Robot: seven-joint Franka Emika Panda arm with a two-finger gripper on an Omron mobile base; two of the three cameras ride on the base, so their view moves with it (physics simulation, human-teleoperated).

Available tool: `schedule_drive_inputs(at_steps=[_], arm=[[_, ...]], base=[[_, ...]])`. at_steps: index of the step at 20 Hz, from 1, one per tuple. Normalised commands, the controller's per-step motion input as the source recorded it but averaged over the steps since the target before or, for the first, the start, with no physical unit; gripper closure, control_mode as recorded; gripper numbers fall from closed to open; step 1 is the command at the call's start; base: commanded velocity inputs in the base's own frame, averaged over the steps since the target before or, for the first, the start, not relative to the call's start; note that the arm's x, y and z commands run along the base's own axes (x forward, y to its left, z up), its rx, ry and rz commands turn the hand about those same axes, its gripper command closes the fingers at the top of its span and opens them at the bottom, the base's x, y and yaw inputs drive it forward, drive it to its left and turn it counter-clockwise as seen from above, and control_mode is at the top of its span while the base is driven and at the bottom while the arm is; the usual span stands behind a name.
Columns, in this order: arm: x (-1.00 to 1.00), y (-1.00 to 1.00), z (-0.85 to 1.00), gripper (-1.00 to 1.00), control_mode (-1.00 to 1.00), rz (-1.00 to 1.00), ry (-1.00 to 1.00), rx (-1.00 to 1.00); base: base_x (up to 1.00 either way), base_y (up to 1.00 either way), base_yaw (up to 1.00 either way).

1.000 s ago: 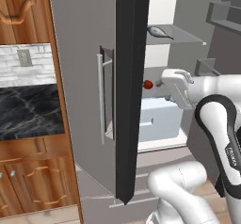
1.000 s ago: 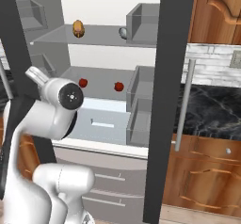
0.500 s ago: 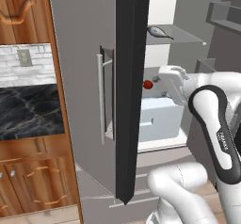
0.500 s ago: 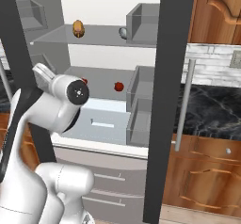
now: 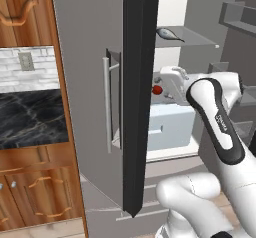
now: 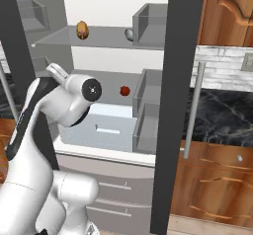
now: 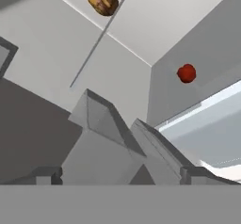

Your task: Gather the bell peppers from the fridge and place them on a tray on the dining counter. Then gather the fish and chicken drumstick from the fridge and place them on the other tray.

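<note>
So far, judging by what is showing, the task is barely getting under way: the fridge is standing open, the arm is reaching into it, and the hand is carrying nothing, its fingers standing wide apart. No tray and no dining table are showing, so nothing appears to be delivered yet.

A red pepper is sitting on the middle shelf, about midway to the front, and it is also showing as a small red ball past the door edge in the left base view. It looks like the first thing to fetch. A second pepper is lying behind the arm, and it is showing in the hand view.

The fish is lying on the upper shelf, and on that same shelf a brownish piece, probably the drumstick, is resting well to the left of it. Both are waiting for the second half of the job.

Around the pepper, a pale drawer is sitting just below the middle shelf, and grey bins are standing to its right. In the hand view, the angled grey shapes at the bottom are the gripper's own fingers, and the second pepper is off to the upper right. The dark door edge is narrowing the opening on the left.
</note>
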Motion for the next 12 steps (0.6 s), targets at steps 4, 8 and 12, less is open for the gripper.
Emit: schedule_drive_inputs(at_steps=[4,8,12], arm=[[0.61,0.00,-0.19,-1.00,-1.00,0.06,-0.03,0.00],[0.47,0.13,-0.14,-1.00,-1.00,0.06,-0.03,0.00],[0.23,0.36,-0.13,-1.00,-1.00,0.07,0.00,0.00]], base=[[0.00,0.00,0.00],[0.00,0.00,0.00],[0.00,0.00,0.00]])
